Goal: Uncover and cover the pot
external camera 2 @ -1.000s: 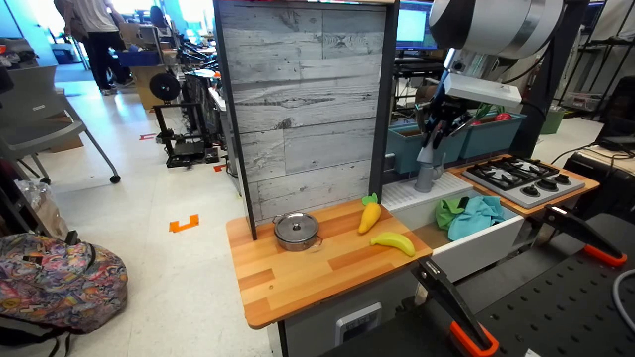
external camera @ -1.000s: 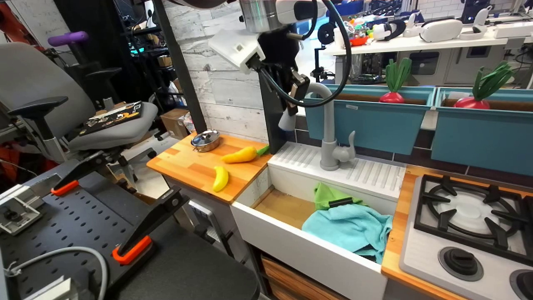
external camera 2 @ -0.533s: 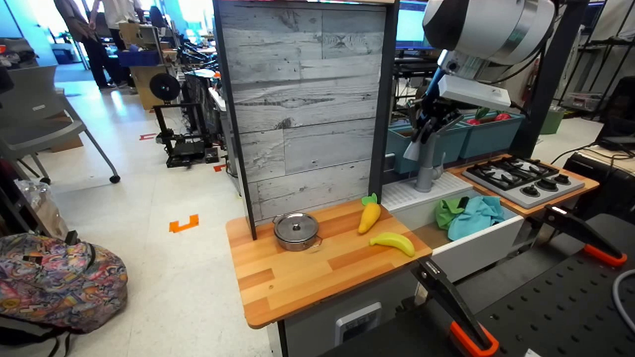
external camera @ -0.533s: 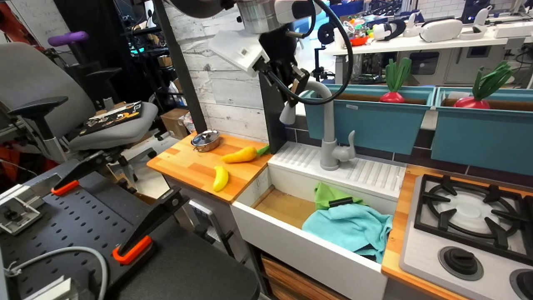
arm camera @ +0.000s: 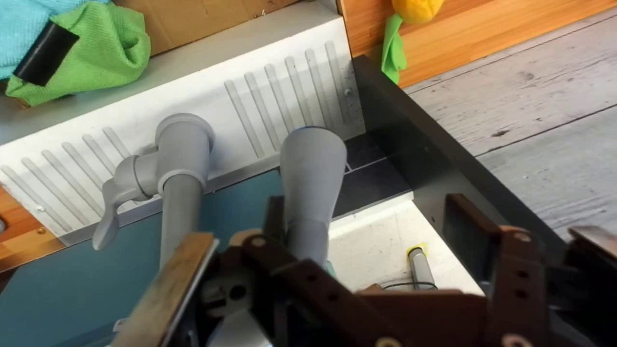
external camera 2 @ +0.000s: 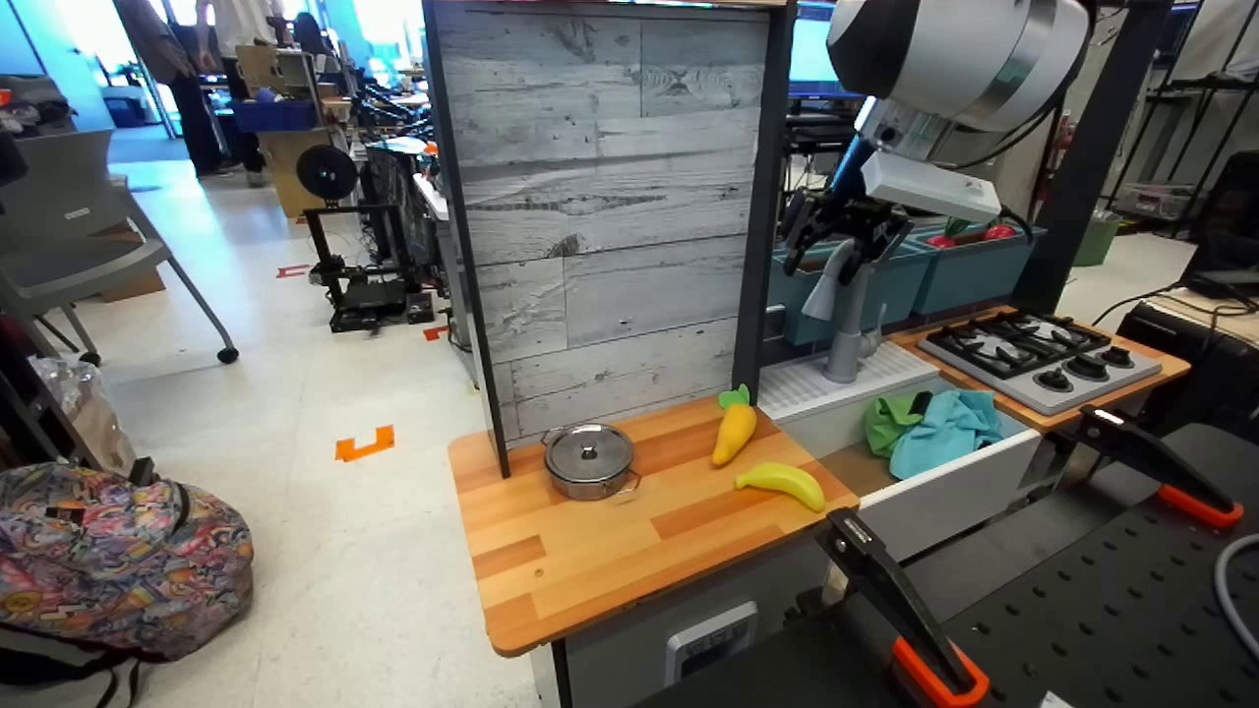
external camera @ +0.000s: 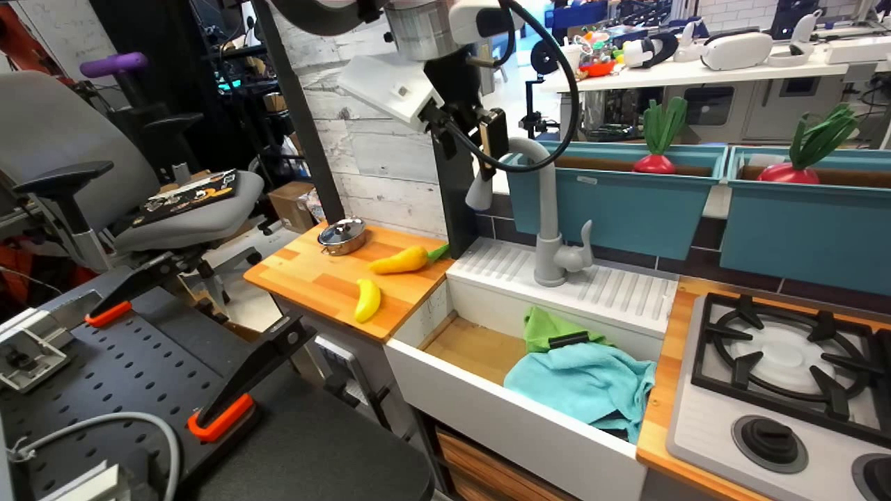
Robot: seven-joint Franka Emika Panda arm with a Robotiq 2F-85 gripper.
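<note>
While it hangs near the faucet [arm camera: 313, 168] in the wrist view, our gripper [arm camera: 371, 230], spread wide, grips nothing. In an exterior view, our arm [external camera 2: 969, 69] slants down beside the panel [external camera 2: 610, 275]. In an exterior view, the lidded pot [external camera: 343, 239] sits near the rear counter edge [external camera: 391, 234], far from the gripper.

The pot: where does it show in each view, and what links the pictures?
In an exterior view: the pot, left of centre, near mid-height.
In an exterior view: the pot, slightly left of centre, in the lower half.
Wrist view: not in it.
Shared landmark: the green cloth, upper left in the wrist view and in the sink in both exterior views.
</note>
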